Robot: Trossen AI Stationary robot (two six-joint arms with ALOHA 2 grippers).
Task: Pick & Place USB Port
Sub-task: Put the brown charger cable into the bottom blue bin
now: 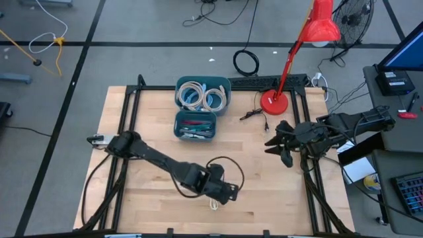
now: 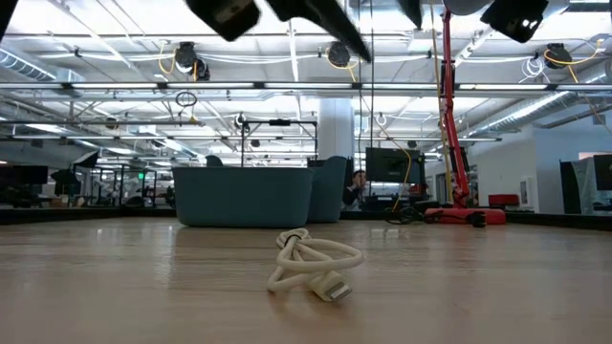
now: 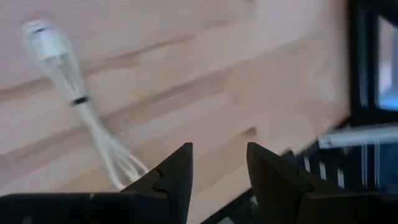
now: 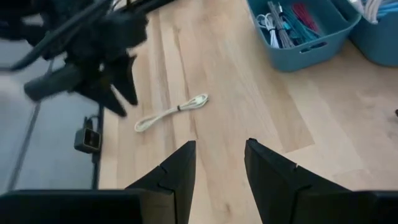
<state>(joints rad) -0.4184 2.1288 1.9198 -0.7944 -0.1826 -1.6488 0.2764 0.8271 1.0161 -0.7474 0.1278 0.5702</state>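
Observation:
A white USB cable (image 1: 215, 203) lies bundled on the wooden table near its near edge, also seen in the low view (image 2: 311, 268) and the right wrist view (image 4: 171, 112). In the left wrist view the cable (image 3: 74, 93) is stretched out flat, its connector end (image 3: 40, 34) resting on the wood. My left gripper (image 1: 231, 193) hovers part open well above the cable (image 3: 217, 165), touching nothing. My right gripper (image 1: 281, 144) waits part open near the table's right side (image 4: 217, 158), well away from the cable.
Two blue bins stand toward the far side: one with coiled cables (image 1: 201, 94), one with small items (image 1: 196, 125). A red desk lamp (image 1: 274, 102) and a thin black cable (image 1: 254, 116) sit at the far right. A black frame (image 1: 129, 112) borders the table.

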